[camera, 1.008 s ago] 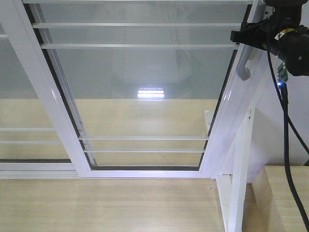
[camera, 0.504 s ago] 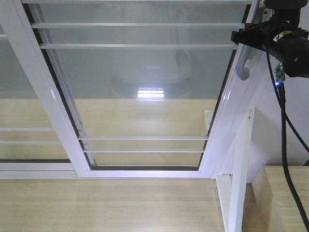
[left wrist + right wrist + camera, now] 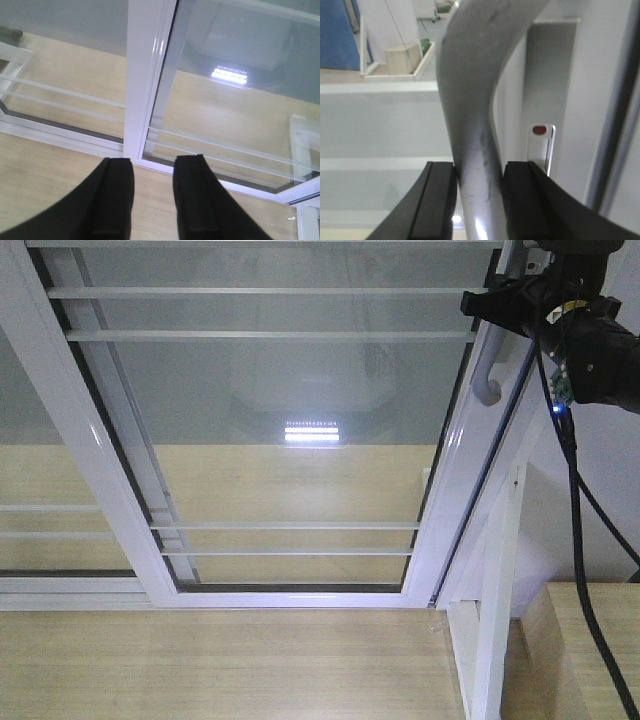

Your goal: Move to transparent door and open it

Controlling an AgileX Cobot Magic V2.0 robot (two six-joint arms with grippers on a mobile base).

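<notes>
One transparent door, pale wooden floor

The transparent door has slid leftward over the last second. Its right stile, which lay against the fixed white jamb, now stands just apart from it, with a thin dark gap showing between the two; its left stile and lower corners have shifted left by the same small amount. The curved handle has travelled left with the panel; the right gripper, clamped on it, has moved left too, and its black body and trailing cable now reach further into the front view.
</notes>
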